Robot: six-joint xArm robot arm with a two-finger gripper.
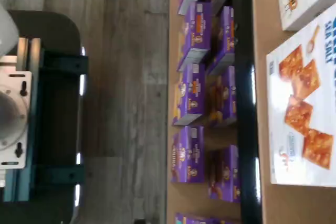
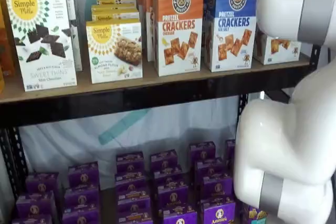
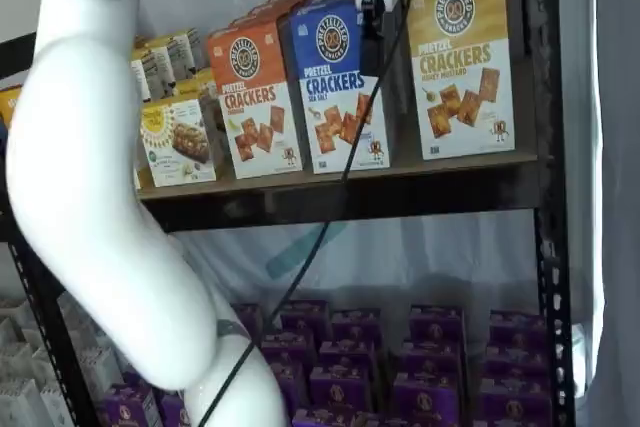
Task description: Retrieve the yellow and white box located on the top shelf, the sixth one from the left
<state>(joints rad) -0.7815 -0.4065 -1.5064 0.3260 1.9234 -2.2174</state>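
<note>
The yellow and white box (image 3: 462, 59) stands upright at the right end of the top shelf (image 3: 400, 192), its yellow upper part reading Pretzel Crackers, its white lower part picturing square crackers. Just beside it stands the blue-topped cracker box (image 3: 338, 82), then the orange-topped cracker box (image 3: 257, 97). My end effector (image 3: 372, 7) hangs from above in front of the blue-topped box's edge, near the yellow one, a black cable beside it; only a narrow dark part shows, so whether the fingers are apart or together I cannot tell. My white arm (image 2: 286, 145) fills the right side in a shelf view. Purple boxes (image 2: 168, 182) crowd the lower level in both shelf views.
</note>
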